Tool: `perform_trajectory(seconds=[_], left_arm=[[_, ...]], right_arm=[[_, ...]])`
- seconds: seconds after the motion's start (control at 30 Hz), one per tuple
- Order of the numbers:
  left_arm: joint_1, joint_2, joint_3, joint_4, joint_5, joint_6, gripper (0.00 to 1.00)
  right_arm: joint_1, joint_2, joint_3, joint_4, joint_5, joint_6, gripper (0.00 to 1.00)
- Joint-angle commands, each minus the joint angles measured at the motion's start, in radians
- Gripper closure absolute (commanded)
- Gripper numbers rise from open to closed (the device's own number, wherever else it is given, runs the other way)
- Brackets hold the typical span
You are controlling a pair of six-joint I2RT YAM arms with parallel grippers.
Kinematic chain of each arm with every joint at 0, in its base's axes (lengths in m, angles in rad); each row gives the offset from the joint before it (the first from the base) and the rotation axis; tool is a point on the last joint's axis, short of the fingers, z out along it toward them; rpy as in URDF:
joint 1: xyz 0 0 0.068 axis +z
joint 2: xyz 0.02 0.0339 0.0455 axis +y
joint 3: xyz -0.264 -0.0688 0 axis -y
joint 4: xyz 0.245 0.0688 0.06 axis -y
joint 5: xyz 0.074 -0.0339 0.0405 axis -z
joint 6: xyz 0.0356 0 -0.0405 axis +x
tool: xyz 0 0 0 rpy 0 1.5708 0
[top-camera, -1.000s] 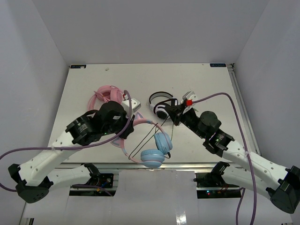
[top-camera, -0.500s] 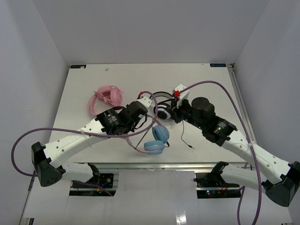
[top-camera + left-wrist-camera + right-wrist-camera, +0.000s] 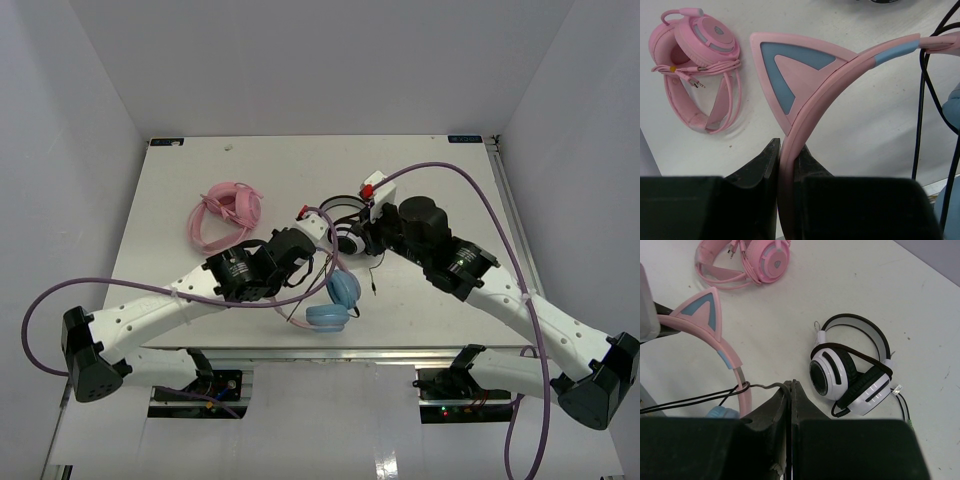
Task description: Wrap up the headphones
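Two arms reached in over a white tabletop (image 3: 200, 160). Left arm (image 3: 150, 305) ran from the near left corner toward the middle, and right arm (image 3: 500, 290) ran from the near right corner, also toward the middle. Both wrists met near the centre of the tabletop.

Task headphones (image 3: 343, 290) sat between the two wrists, at the middle of the near edge. The light blue ear cups (image 3: 328, 316) were closest to that edge. The pink headband (image 3: 840, 65) rose up and away from the cups into the left arm's grip, with a pink and blue cat ear (image 3: 790, 70) standing on it just past the fingers.

All-pink headphones (image 3: 225, 210) lay flat toward the left edge, well apart from the task pair, with their own pink cord bundled on them. White-and-black headphones (image 3: 850, 375) lay near the tabletop centre, just beyond the right wrist and partly hidden under it in the top view.

Left gripper (image 3: 789, 147) was clamped tight on the headband, one finger on each side of the pink strip. Right gripper (image 3: 791, 385) had its jaws pressed together on the thin dark cable (image 3: 760, 387), which ran from the headband straight into the fingertips. The loose end of the cable (image 3: 372, 280) dangled below the right wrist, beside the blue cups. More cable loops hung by the headband in the left wrist view.
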Motion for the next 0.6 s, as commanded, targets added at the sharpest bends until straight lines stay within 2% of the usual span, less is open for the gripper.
perform_trajectory(seconds=[0.0,0.2,0.43,0.57], left_arm=[[-0.002,0.014,0.008,0.050,-0.070,-0.044,1.00],[-0.001,0.097,0.071,-0.014,-0.107,-0.126,1.00],[0.014,0.152,0.117,-0.028,-0.112,-0.190,1.00],[0.052,0.176,0.174,-0.085,-0.125,-0.317,1.00]], right_arm=[[-0.005,-0.010,0.069,0.023,-0.072,0.015,0.92],[-0.003,-0.047,0.024,0.053,-0.302,0.088,0.92],[0.002,-0.080,-0.056,0.147,-0.412,0.143,0.92],[0.016,-0.104,-0.129,0.204,-0.475,0.199,0.92]])
